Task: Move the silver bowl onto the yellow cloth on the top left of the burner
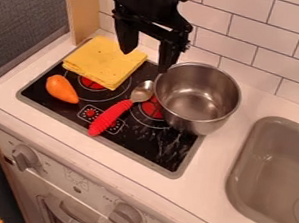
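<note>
Seen at left on the black stovetop (147, 146): orange toy vegetable (62, 89), folded yellow cloth (104, 62) behind, then red-handled spoon (113, 114), aslant. Above, between cloth and silver bowl (197, 98): gripper (145, 61), jaws wide apart. Farther right: silver bowl, upright at the stovetop's back-right corner, then grey sink (277, 164).

The bowl (197, 96) was silver, the cloth (104, 61) yellow, the toy (62, 89) orange, the tool (144, 60) black. The spoon (122, 107) had a red handle (110, 117) and silver head (142, 90). The stove (152, 146) was black with red discs (153, 109), white markings and a grey border (174, 175). White tiles (240, 10) carried a grey brick pattern.
</note>
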Robot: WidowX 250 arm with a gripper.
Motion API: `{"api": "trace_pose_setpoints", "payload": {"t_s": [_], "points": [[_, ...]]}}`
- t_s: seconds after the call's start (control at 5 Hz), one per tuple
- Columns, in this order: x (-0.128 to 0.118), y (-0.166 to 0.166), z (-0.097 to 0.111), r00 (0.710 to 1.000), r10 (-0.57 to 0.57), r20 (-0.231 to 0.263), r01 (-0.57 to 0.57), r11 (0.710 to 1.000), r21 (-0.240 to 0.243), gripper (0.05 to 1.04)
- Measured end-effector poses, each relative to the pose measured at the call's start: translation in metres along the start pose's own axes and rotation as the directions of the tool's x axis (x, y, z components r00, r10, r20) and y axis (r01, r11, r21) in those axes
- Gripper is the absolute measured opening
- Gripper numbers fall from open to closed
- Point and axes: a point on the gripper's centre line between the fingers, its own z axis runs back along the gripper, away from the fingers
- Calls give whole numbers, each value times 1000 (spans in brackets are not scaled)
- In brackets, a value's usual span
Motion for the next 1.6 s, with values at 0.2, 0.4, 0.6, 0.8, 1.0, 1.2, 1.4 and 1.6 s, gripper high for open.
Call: {"api": "trace_pose_setpoints", "payload": {"t_s": [0.2, 0.4, 0.6, 0.8, 1.0, 1.2, 1.4, 1.6], "points": [[-2, -1, -10, 1000, 2, -32, -2, 1000, -9, 1001], [21, -4, -35, 999, 1, -46, -2, 999, -32, 1001], [39, -3, -56, 998, 3, -55, -5, 999, -37, 1001], [45, -6, -75, 996, -10, -84, 4, 998, -61, 1001], [43, -5, -88, 992, -8, -123, 1, 998, -56, 922], [44, -6, -91, 993, -22, -119, 15, 998, -61, 636], [43, -5, -91, 992, -20, -126, 13, 998, -54, 358], [43, -5, -91, 991, -16, -129, 9, 998, -55, 152]]}}
